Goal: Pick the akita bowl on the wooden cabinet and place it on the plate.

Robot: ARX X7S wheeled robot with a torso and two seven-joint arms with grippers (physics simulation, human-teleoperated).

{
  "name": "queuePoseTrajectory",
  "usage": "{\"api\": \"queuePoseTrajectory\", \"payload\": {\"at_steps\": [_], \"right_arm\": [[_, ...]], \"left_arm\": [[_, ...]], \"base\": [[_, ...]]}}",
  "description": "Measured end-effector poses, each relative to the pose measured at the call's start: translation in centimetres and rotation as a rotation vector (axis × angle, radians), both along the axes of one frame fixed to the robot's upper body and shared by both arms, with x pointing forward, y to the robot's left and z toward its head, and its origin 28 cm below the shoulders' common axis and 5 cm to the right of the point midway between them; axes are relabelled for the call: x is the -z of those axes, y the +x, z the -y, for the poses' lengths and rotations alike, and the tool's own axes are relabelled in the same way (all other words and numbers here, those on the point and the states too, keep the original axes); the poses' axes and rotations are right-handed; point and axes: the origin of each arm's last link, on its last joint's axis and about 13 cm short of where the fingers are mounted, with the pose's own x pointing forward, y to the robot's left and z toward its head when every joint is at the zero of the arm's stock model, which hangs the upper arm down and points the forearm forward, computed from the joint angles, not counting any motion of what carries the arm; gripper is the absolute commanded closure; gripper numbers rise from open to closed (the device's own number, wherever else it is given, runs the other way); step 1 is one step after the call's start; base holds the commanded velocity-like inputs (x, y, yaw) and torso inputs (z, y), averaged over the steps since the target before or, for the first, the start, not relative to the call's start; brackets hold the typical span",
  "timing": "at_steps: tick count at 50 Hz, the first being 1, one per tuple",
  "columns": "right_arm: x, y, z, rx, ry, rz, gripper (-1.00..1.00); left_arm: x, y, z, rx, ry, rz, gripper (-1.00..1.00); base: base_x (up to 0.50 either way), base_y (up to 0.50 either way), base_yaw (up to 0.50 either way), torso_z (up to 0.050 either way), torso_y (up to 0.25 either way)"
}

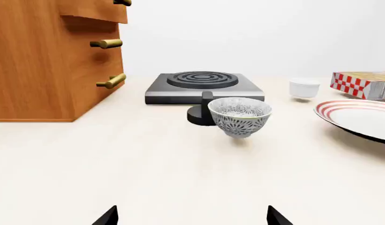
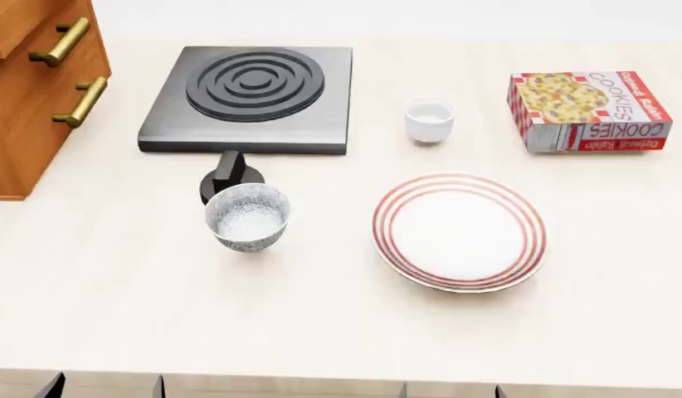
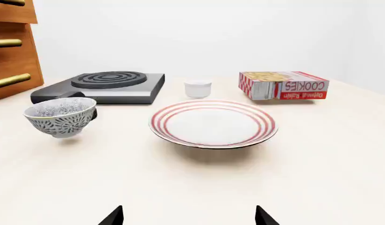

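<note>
On the pale bench (image 2: 98,298) the patterned bowl (image 2: 247,216) sits straight ahead of the left gripper (image 1: 191,219), whose jaws stand apart; right gripper (image 3: 187,218) also spread, faces the plate (image 2: 460,231).

Pale cream tabletop (image 2: 119,307) bearing, at far left, the wooden cabinet (image 2: 26,108); a grey square stove (image 2: 252,99) with its black knob (image 2: 228,176) towards the front; a patterned grey bowl (image 2: 248,217) just beside the knob; the plate (image 2: 460,231), red-ringed; a small white cup (image 2: 429,119); a cookie box (image 2: 588,110) at far right.
</note>
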Motion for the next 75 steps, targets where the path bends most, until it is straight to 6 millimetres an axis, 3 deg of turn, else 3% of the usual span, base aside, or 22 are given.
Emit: {"api": "queuePoseTrajectory", "payload": {"at_steps": [21,57,75], "right_arm": [[0.1,-0.1,-0.2,0.009,-0.015,-0.003,-1.00],[0.3,0.1,-0.1,0.021,-0.012,-0.010,-1.00],[-0.7,0.0,-0.2,0.043,-0.032,0.011,-1.00]], "left_arm": [[-0.1,0.1,-0.1,-0.012,0.014,-0.012,-1.00],[-0.2,0.2,-0.1,-0.006,0.012,-0.012,-1.00],[-1.0,0.4,0.1,-0.095,0.110,-0.005,-1.00]], "base": [[0.00,0.00,0.00,0.000,0.000],[0.00,0.00,0.00,0.049,0.000],[0.00,0.00,0.00,0.000,0.000]]}}
